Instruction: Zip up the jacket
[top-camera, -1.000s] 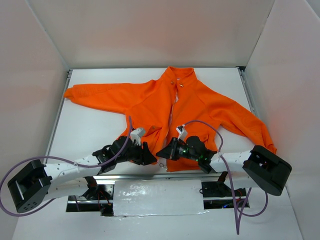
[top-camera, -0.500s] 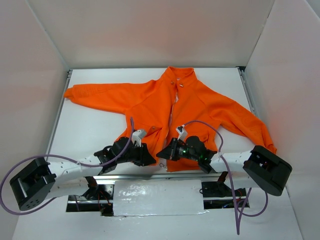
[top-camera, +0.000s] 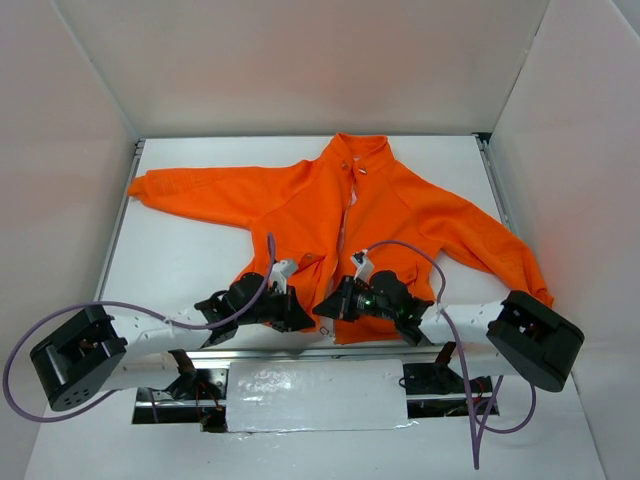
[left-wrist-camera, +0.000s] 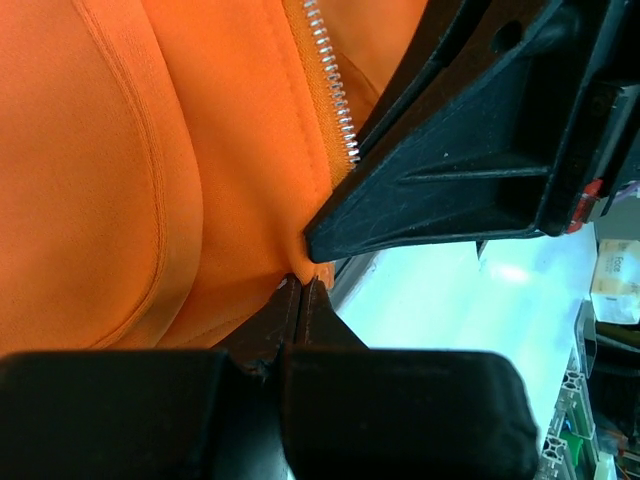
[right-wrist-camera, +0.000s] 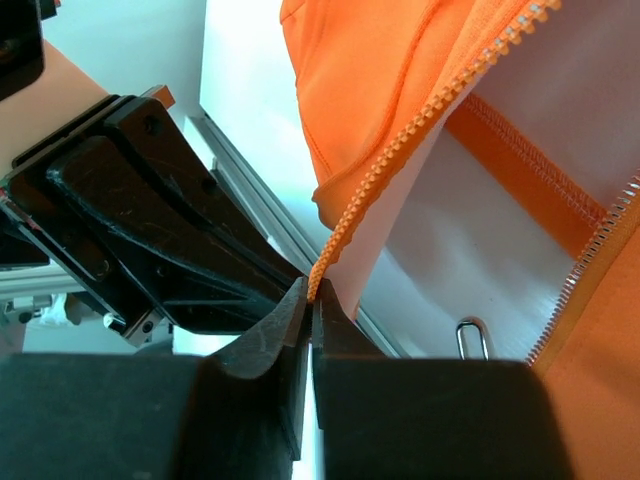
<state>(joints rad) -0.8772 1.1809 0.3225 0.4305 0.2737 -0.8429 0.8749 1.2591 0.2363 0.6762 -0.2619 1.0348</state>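
Observation:
The orange jacket (top-camera: 380, 215) lies spread face up on the white table (top-camera: 180, 260), collar to the back and front open along the pale zipper. Both grippers meet at its near hem. My left gripper (top-camera: 303, 320) is shut on the hem's corner, seen close in the left wrist view (left-wrist-camera: 303, 285) just below the zipper teeth (left-wrist-camera: 335, 90). My right gripper (top-camera: 325, 305) pinches the lower end of the same zipper edge (right-wrist-camera: 400, 160) between its fingertips in the right wrist view (right-wrist-camera: 312, 290). A metal zipper pull (right-wrist-camera: 470, 335) lies just right of them.
A metal rail (top-camera: 300, 355) runs along the table's near edge right under both grippers. White walls enclose the left, back and right sides. Purple cables (top-camera: 440, 290) loop over the arms. The jacket's right sleeve (top-camera: 510, 255) reaches the right wall.
My left arm has slid right to the hem, and its jaws have gone from open to shut on the corner. The right gripper has barely shifted.

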